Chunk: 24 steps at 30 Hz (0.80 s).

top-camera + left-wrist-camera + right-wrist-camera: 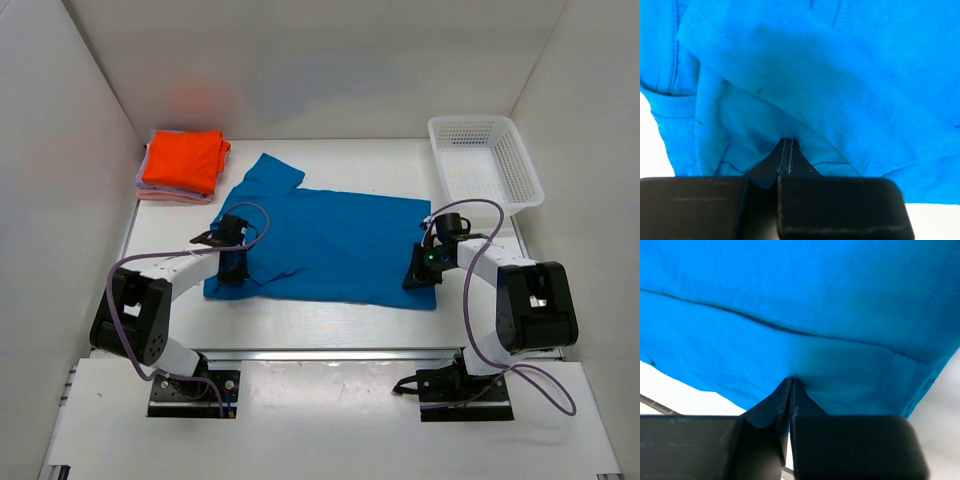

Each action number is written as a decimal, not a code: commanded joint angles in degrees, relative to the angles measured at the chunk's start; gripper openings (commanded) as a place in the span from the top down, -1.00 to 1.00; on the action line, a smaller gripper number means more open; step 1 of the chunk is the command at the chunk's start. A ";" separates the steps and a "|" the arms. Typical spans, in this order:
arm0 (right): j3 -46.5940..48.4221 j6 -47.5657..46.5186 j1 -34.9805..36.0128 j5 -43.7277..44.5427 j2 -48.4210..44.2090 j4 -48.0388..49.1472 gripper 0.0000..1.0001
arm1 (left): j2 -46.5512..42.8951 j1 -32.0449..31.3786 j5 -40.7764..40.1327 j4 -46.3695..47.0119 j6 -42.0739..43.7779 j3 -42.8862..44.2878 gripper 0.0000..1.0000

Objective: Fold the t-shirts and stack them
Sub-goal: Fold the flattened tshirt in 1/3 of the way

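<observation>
A bright blue t-shirt [330, 245] lies spread on the white table, collar end to the left. My left gripper [233, 272] is shut on its near left edge; in the left wrist view the fingertips [786, 148] meet with blue cloth [840, 85] bunched at them. My right gripper [421, 279] is shut on the near right corner; in the right wrist view the fingertips [791, 386] pinch the blue cloth [790, 300]. A folded orange t-shirt [184, 159] lies on folded pale pink ones [160, 195] at the back left.
A white plastic mesh basket [485, 162] stands at the back right. White walls close in the table on the left, right and back. The arm bases [195, 390] sit at the near edge.
</observation>
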 commanded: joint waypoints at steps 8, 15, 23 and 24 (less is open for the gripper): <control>1.93 -7.86 -5.17 4.90 1.35 -9.88 1.00 | -4.27 -2.39 3.20 -9.37 2.73 -2.05 1.00; 3.07 -11.13 -6.93 7.18 3.37 -12.87 0.99 | -2.28 -6.42 7.85 -15.96 4.40 2.52 1.00; 3.51 -12.18 -5.87 7.01 1.70 -14.54 1.00 | -1.55 -8.55 7.94 -18.33 5.28 4.37 1.00; 4.03 -12.27 -5.70 7.27 1.53 -14.98 0.99 | -2.00 -8.11 8.03 -18.94 5.11 4.98 1.00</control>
